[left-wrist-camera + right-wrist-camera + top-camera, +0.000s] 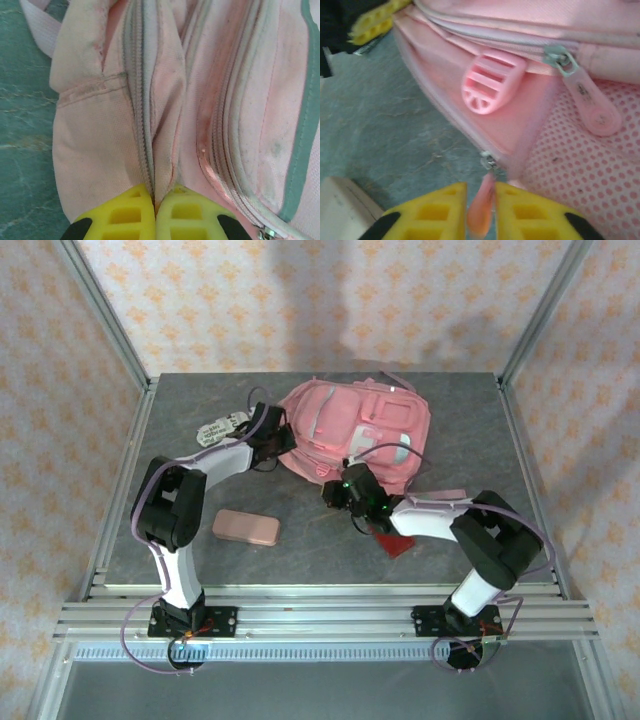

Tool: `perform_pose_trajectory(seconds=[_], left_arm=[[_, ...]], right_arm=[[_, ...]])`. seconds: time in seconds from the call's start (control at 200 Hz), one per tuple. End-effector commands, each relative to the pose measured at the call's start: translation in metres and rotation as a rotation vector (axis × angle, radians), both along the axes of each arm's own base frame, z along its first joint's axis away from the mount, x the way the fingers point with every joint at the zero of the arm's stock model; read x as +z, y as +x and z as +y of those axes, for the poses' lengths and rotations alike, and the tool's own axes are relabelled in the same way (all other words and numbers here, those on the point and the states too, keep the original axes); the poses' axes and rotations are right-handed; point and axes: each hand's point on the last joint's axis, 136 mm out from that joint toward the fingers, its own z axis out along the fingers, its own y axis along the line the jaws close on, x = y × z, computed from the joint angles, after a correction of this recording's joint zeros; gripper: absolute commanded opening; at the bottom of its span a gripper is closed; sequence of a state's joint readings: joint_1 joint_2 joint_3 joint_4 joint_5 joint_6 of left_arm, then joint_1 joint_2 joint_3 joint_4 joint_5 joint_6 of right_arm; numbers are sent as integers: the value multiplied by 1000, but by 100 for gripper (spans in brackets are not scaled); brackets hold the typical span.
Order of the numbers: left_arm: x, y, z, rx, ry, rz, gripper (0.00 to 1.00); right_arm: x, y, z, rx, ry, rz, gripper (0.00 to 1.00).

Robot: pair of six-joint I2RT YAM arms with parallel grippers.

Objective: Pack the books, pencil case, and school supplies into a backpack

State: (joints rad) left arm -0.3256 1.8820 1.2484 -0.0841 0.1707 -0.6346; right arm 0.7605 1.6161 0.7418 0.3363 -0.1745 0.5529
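The backpack lies flat in the middle of the table, beyond both arms, with its near-left edge facing you. None of the loose items looks packed yet.

Your left gripper is at the bag's left edge. Its yellow pads are pressed together on a fold of fabric right beside a zipper line, so treat it as the anchor.

Your right gripper is at the near edge, toward the middle. Its jaws are nearly together, with the pink zipper pull caught between the pads.

The pink pencil case lies on the table between the two arm bases, nearer the left arm and well apart from the bag. The red square pad is partly tucked under the right forearm.

The slider is what matters. It sits just past your right fingertips, and the pull hangs back from it into the jaws. From the slider, the bag's seamed edge appears to run away from you and to the left, toward the left gripper's yellow fingers.

So the track's long axis joins your two grippers. I judge the next pull should follow that line rather than lift away from it. The right arm drives and the left holds the fabric taut, or the soft cloth will bunch up at the slider.
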Motion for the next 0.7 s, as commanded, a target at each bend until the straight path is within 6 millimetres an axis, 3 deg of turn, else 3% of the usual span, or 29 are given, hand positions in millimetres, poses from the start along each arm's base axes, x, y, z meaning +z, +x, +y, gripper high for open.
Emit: perform_pose_trajectory(seconds=[0.0, 0.135, 0.265, 0.435, 0.556, 0.696], left_arm=[[21, 7, 15, 44, 26, -69, 20], [33, -6, 13, 33, -14, -98, 43], [45, -23, 2, -3, -80, -136, 45], [57, -44, -32, -100, -128, -171, 46], [54, -56, -59, -169, -134, -167, 46], [45, -67, -92, -236, -131, -141, 47]], right_arm=[[28, 0, -1, 24, 12, -42, 37], [54, 5, -38, -70, 63, -40, 46], [67, 12, -74, -155, 100, 8, 52], [79, 21, -105, -258, 152, 12, 69], [79, 27, -102, -247, 214, 30, 63], [58, 36, -104, -277, 168, 79, 49]])
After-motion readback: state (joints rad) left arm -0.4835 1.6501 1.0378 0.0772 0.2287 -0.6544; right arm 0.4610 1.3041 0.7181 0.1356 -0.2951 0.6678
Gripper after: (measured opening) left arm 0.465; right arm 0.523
